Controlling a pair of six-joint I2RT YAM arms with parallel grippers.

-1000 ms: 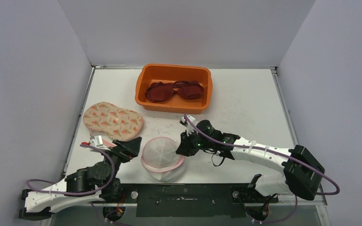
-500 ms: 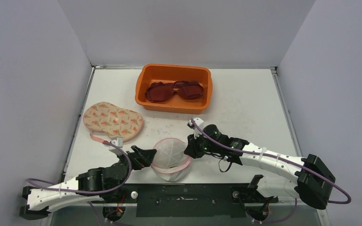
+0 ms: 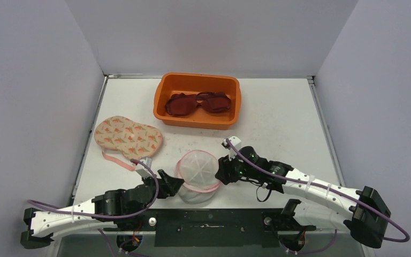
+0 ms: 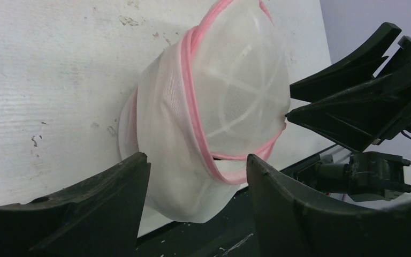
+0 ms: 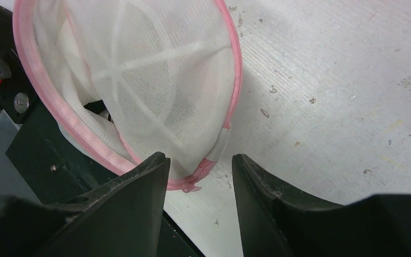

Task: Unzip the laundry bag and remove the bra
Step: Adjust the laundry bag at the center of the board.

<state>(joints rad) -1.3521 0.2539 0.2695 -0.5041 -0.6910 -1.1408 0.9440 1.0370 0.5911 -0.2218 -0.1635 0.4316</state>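
The laundry bag (image 3: 197, 174) is a white mesh dome with pink trim, tipped on its side at the table's near edge. My left gripper (image 3: 172, 184) is open at the bag's left side; in the left wrist view the bag (image 4: 214, 107) bulges between its jaws (image 4: 198, 166). My right gripper (image 3: 222, 170) is open at the bag's right edge. In the right wrist view the bag (image 5: 150, 91) fills the upper left, and the pink zipper end (image 5: 191, 184) lies between the jaws (image 5: 199, 166). I cannot see anything inside the bag. A floral bra (image 3: 128, 136) lies on the table at the left.
An orange tub (image 3: 163, 96) at the back centre holds a dark red bra (image 3: 198, 103). The black rail (image 3: 208, 225) runs along the near edge under the bag. Grey walls stand on the left, right and back.
The bag has shifted right and tipped up toward the near edge. My left gripper has moved right up against it. My right gripper has backed off to the right.
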